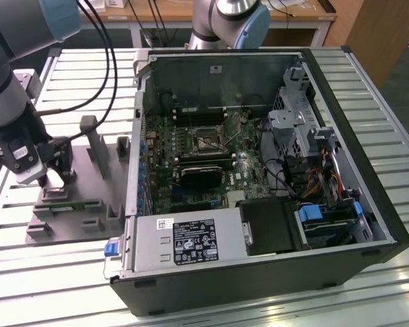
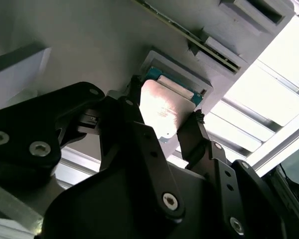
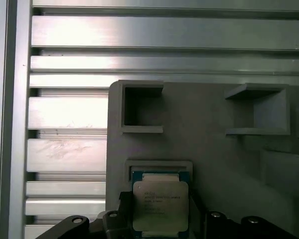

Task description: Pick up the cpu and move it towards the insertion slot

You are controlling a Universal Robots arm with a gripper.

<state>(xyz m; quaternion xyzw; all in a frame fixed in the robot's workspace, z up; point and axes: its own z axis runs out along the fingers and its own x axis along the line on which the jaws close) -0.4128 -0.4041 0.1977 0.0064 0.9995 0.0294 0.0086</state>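
The cpu (image 3: 160,206) is seen seated in a shallow square recess (image 3: 159,167) near one edge of a grey fixture plate (image 3: 214,164). The plate lies on the slatted table (image 1: 382,300) beside the open computer case (image 1: 341,88), towards the table's edge on the exterior view's left. The gripper (image 1: 53,178) is lowered over it, and its black fingers (image 2: 192,132) are pressed against two opposite edges of the chip, so it is judged clamped on the cpu. The chip is not shown clear of the recess. It is judged light, stiff and flat, with a smooth metal lid that may slip. Its underside is likely delicate, so the thin rim is where it is best taken, and kept level. Two box-shaped pockets (image 3: 142,107) further along the plate hold nothing. The insertion slot (image 1: 208,139) lies well apart, inside the case near the middle of the motherboard (image 1: 191,160).
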